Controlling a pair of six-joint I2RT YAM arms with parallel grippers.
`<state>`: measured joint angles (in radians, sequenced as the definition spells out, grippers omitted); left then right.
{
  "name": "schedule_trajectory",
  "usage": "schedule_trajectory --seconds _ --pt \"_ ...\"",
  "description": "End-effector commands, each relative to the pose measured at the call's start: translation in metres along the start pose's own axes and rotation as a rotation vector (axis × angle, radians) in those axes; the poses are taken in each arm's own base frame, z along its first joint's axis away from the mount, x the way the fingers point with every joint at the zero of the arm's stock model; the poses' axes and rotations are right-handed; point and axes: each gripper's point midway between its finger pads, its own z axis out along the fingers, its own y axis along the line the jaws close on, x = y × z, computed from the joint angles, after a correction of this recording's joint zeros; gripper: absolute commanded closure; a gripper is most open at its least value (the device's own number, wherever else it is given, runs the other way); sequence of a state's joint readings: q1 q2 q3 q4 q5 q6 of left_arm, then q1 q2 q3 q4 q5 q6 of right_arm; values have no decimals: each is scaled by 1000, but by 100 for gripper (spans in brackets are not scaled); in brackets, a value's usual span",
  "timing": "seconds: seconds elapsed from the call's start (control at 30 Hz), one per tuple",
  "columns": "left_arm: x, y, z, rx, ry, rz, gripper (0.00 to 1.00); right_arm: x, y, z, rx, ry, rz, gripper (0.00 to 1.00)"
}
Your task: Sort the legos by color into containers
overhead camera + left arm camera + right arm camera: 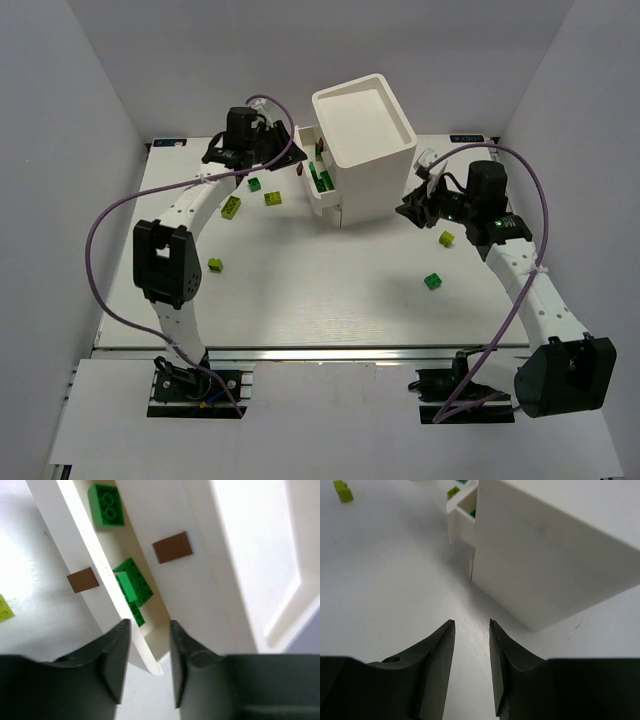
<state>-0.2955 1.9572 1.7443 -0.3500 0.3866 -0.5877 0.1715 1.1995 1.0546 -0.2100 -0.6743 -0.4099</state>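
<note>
The white cabinet (362, 150) stands at the back middle, with one drawer (320, 185) pulled out to its left. In the left wrist view the open lower drawer (90, 555) holds several dark green legos (133, 582), and both fronts carry brown knobs (83, 580). My left gripper (150, 632) is open and empty, and its fingers straddle that drawer's near corner. My right gripper (471, 630) is open and empty, high over the table at the cabinet's (555, 555) right side. Loose yellow-green legos (231, 207) and two dark green legos (433, 282) lie on the table. No purple lego shows.
Yellow-green bricks (215, 265) (446, 238) lie left of the drawers (272, 199), by the left arm and beside the right gripper. One yellow-green brick (4, 609) shows at the left edge of the left wrist view. White walls close in the table on three sides.
</note>
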Motion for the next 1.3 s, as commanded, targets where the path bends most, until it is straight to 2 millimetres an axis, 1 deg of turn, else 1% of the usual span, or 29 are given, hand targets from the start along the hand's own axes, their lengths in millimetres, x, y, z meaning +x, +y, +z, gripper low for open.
schedule_trajectory --seconds 0.0,0.03,0.07,0.1,0.13,0.17,0.2,0.23,0.27,0.3,0.33,0.37,0.4,0.43,0.47,0.5,0.53,0.6,0.63,0.67,0.7,0.77,0.8,0.87,0.97,1.1,1.13,1.17,1.27 --pt "-23 -26 -46 33 -117 49 55 24 9 -13 -11 84 -68 61" --pt "-18 -24 -49 32 -114 43 61 34 8 -14 -13 116 -97 62" --pt "-12 -17 -59 19 -123 32 73 57 14 -16 -53 189 -98 62" --pt "-19 -25 -67 30 -151 43 79 69 20 -17 -74 227 -59 60" --pt "-2 -12 -66 2 -122 23 85 80 23 -18 -104 261 -86 56" --pt "3 -7 -70 -21 -127 15 93 97 33 -23 -145 318 -56 51" --pt "8 3 -74 -44 -120 6 95 112 39 -24 -183 358 -45 39" --pt "21 10 -81 -63 -107 -4 95 123 43 -26 -208 389 -55 33" --pt "24 17 -87 -82 -110 -12 96 133 44 -28 -234 415 -96 29" --pt "27 17 -96 -92 -122 -12 93 151 52 -35 -281 474 -89 21" --pt "41 32 -99 -121 -101 -31 87 161 54 -38 -310 499 -127 16" --pt "47 36 -102 -135 -94 -38 78 170 54 -40 -353 511 -225 15" --pt "54 38 -106 -143 -86 -45 70 181 59 -46 -393 535 -261 11" --pt "55 45 -110 -165 -93 -52 56 193 62 -52 -430 550 -308 11" --pt "65 48 -116 -171 -86 -58 51 198 62 -54 -452 550 -365 11" --pt "67 54 -120 -186 -89 -66 47 202 60 -54 -477 544 -440 11" --pt "70 57 -122 -199 -89 -69 43 206 59 -58 -494 547 -461 11" --pt "77 64 -130 -224 -91 -76 42 216 59 -61 -575 551 -540 11" --pt "79 67 -132 -235 -92 -79 41 222 58 -65 -594 580 -545 11" --pt "80 65 -136 -235 -98 -77 41 224 52 -65 -592 594 -553 11" --pt "87 71 -136 -248 -86 -82 40 230 50 -64 -617 609 -565 11" --pt "89 75 -140 -261 -95 -91 40 239 39 -69 -610 647 -594 11" --pt "94 78 -142 -267 -88 -96 39 246 35 -70 -643 660 -645 11" --pt "98 79 -144 -270 -88 -103 39 252 30 -73 -674 658 -686 11" --pt "106 83 -143 -272 -73 -115 39 254 19 -66 -703 640 -735 11" --pt "109 83 -145 -273 -73 -121 38 259 4 -59 -722 643 -776 12" --pt "108 83 -145 -273 -78 -119 38 265 8 -58 -758 646 -755 13" --pt "109 83 -145 -273 -75 -121 38 264 5 -57 -768 648 -758 14" --pt "110 85 -145 -278 -71 -122 38 272 8 -57 -821 648 -744 19"
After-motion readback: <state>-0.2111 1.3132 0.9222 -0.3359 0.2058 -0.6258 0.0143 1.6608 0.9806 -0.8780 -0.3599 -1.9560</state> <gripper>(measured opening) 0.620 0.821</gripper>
